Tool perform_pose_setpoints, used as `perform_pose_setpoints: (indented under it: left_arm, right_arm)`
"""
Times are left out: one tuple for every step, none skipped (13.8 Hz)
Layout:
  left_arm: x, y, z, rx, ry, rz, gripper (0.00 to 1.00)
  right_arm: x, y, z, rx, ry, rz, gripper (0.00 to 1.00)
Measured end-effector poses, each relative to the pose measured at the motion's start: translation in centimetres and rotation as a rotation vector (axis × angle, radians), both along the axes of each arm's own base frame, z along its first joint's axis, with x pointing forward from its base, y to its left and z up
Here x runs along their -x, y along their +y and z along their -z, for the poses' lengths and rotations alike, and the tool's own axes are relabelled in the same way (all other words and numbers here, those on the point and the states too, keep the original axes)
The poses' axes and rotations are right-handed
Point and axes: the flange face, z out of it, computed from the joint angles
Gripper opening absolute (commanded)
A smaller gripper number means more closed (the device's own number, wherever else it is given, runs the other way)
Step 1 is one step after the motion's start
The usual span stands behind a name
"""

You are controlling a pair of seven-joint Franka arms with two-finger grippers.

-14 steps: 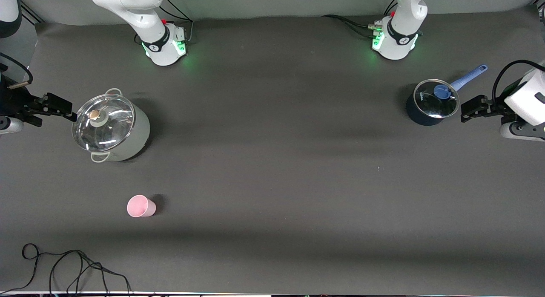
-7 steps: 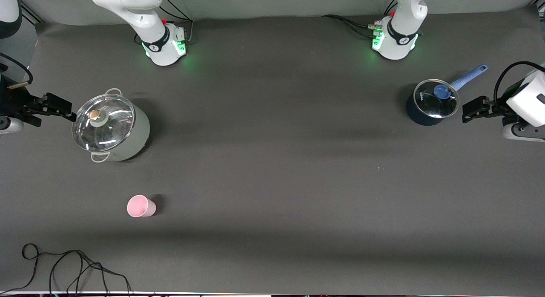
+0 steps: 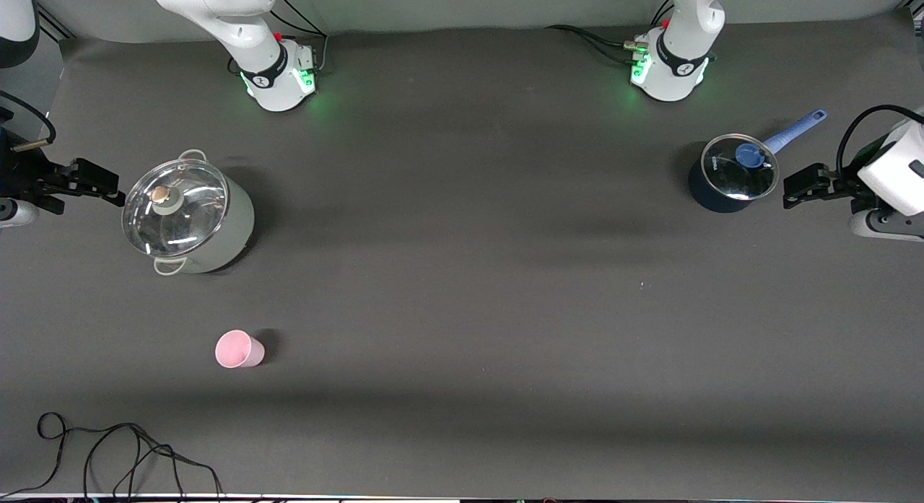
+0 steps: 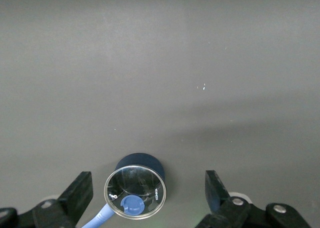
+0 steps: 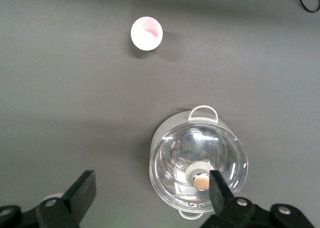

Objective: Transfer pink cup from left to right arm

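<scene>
Front view shows the left end effector (image 3: 800, 185) hanging just beside the dark blue saucepan (image 3: 725, 177), toward the left arm's end of the surface (image 3: 476, 272). Its black fingers stand spread wide and hold nothing, touching nothing. The right end effector (image 3: 94, 180) hangs at the right arm's end, just beside the large grey-green stockpot (image 3: 189, 213); its black fingers also stand wide apart, empty.

Taking the stockpot as landmark: the pink cup (image 3: 239, 349) stands upright on the surface nearer to the front camera than the stockpot, well apart from it and from both end effectors. It is a small, smooth, tapered plastic tumbler with a round rim and no handle. The stockpot is round with two looped handles and a domed glass lid carrying a small knob (image 3: 160, 195). The saucepan lies well apart from the stockpot, toward the left arm's end; it is small and round, with a glass lid, a blue knob (image 3: 751, 156) and a long light blue handle (image 3: 795, 128). The surface is matte dark grey. A thin black cable (image 3: 115, 452) lies coiled nearer to the front camera than the cup.
</scene>
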Motion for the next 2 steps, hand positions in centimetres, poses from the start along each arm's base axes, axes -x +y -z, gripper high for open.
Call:
perform_pose_setpoints:
  left_arm:
    - [0.00, 0.00, 0.00, 0.000, 0.000, 0.000, 1.00]
    - [0.00, 0.00, 0.01, 0.000, 0.000, 0.000, 1.00]
  right_arm:
    - [0.00, 0.00, 0.00, 0.000, 0.000, 0.000, 1.00]
    - [0.00, 0.00, 0.00, 0.000, 0.000, 0.000, 1.00]
